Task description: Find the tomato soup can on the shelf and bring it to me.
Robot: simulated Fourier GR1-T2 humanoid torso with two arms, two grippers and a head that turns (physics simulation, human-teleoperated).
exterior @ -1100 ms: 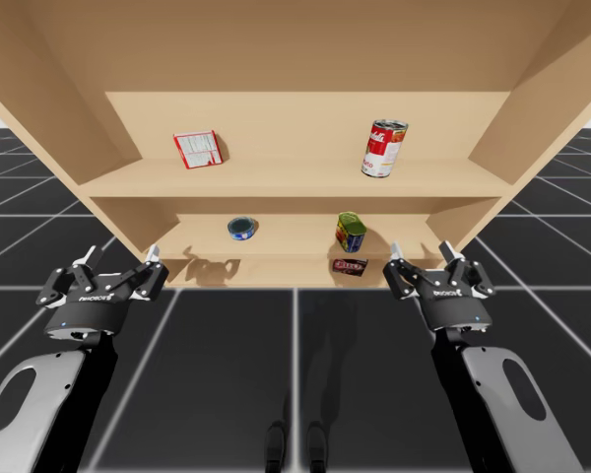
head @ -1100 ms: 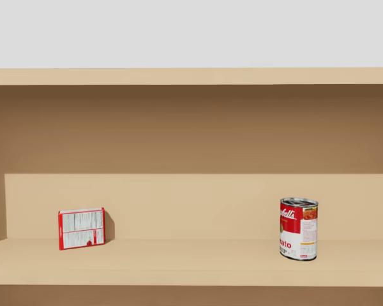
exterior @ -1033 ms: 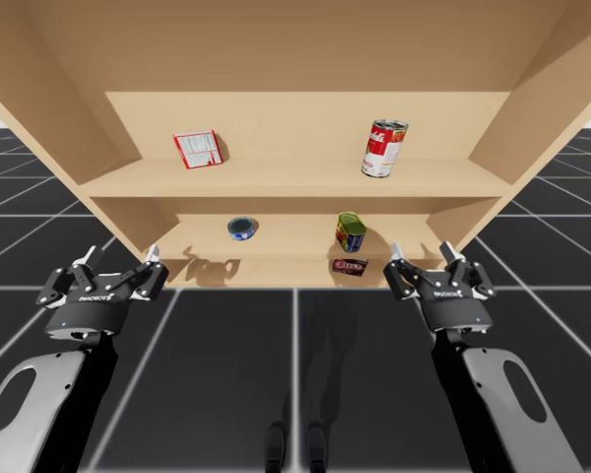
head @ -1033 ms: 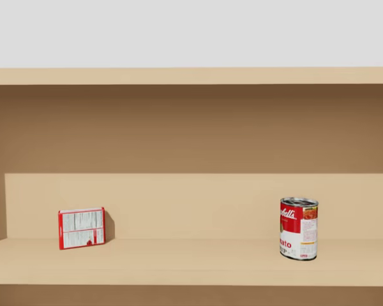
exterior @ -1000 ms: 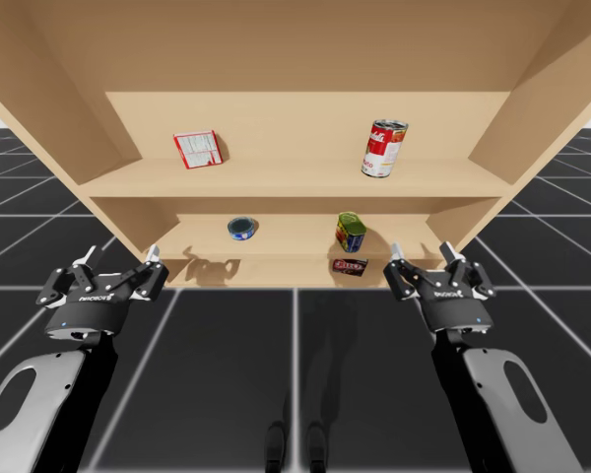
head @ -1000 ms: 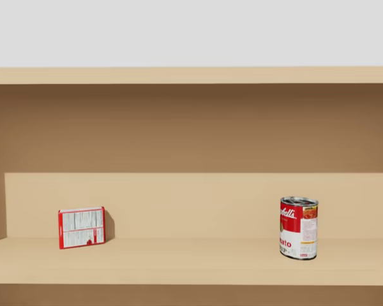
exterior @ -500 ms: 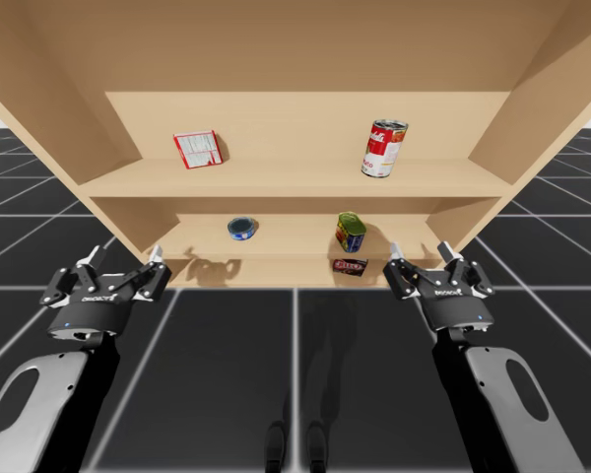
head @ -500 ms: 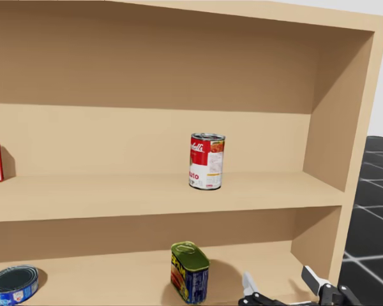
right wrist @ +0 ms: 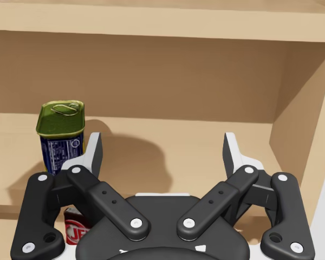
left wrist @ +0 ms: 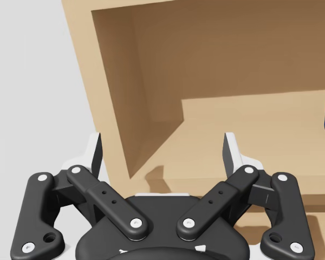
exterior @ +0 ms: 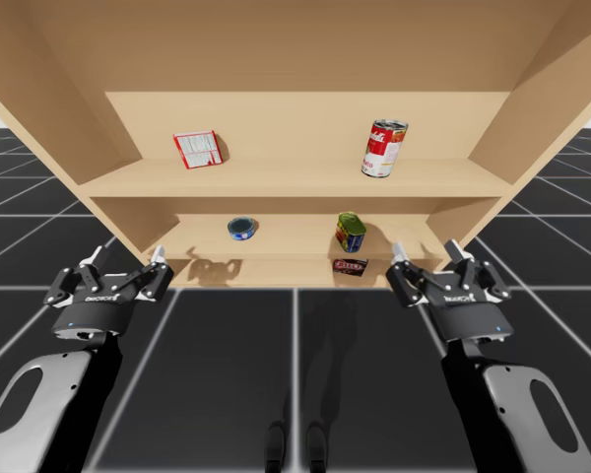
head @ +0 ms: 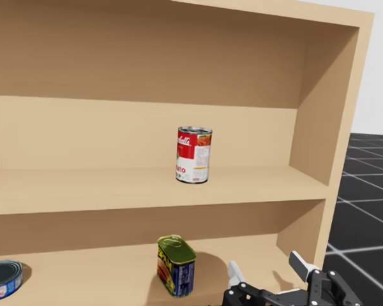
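Though hanging well apart from it, count on the right gripper point(exterior: 424, 258) for the tomato soup can point(exterior: 384, 148). Find that can upright on the upper shelf point(exterior: 276, 177), toward the right end, long axis vertical, nothing touching it. Place it above and beyond the right gripper, a touch inward, and far across from the left gripper point(exterior: 128, 258). Expect, as a judgement, a rise and a forward reach, ending with one finger on either side of the can's round wall. See the right gripper spread wide, holding nothing and touching nothing, level with the lower shelf point(right wrist: 195, 146), with a green-lidded blue tin point(right wrist: 61, 138) ahead and off to one side. See the left gripper likewise wide open and empty, facing the shelf's side wall point(left wrist: 124, 97).
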